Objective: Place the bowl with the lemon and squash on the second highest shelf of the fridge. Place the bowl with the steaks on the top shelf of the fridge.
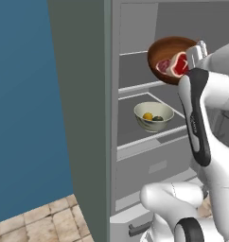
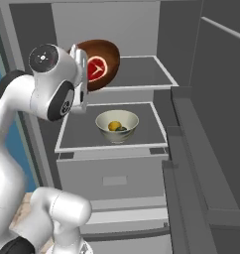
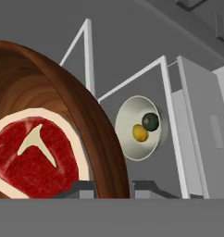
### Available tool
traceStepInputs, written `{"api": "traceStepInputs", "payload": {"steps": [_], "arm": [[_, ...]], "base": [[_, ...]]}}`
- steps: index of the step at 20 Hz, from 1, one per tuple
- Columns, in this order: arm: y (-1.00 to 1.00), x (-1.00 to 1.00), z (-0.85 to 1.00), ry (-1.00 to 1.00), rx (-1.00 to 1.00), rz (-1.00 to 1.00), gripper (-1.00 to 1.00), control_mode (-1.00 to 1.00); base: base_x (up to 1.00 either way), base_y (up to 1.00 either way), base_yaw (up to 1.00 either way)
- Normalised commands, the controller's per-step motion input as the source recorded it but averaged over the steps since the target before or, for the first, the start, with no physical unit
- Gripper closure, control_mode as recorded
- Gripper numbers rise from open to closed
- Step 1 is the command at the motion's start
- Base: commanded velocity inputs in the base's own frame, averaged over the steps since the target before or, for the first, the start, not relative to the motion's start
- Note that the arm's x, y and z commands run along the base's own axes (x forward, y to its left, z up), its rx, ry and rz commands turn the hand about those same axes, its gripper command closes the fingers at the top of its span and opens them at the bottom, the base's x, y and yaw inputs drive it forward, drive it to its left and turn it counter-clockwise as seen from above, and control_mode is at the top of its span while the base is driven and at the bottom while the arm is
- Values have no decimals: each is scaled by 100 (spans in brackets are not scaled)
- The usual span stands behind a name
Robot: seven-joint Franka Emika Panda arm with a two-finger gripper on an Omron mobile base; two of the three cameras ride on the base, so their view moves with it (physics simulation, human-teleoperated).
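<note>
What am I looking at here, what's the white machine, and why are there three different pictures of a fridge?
It's a white robot arm reaching into an open fridge. Two pictures come from cameras on its base, behind it to the left and right; the third looks along its hand. The gripper is shut on the rim of a tilted brown bowl with steak in it, held in front of the top shelf. On the shelf below sits a pale bowl with a lemon and a dark squash.

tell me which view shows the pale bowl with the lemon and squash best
The right base view: the pale bowl faces the camera unobstructed on its shelf, contents visible. The left base view shows it side-on; the hand view shows it larger but rolled sideways.
</note>
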Motion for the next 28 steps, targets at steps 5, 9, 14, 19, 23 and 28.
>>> {"api": "traceStepInputs", "payload": {"steps": [5,9,14,19,23,28], "arm": [[0,58,-4,2,1,0,100,-100],[0,78,-26,0,2,0,100,-100],[0,95,-17,1,7,0,100,-100],[0,98,-7,3,11,0,100,-100],[0,94,-2,6,9,0,100,-100],[1,68,-6,8,2,0,-100,-100]], "base": [[0,0,0],[0,0,0],[0,0,0],[0,0,0],[0,0,0],[0,0,0]]}}
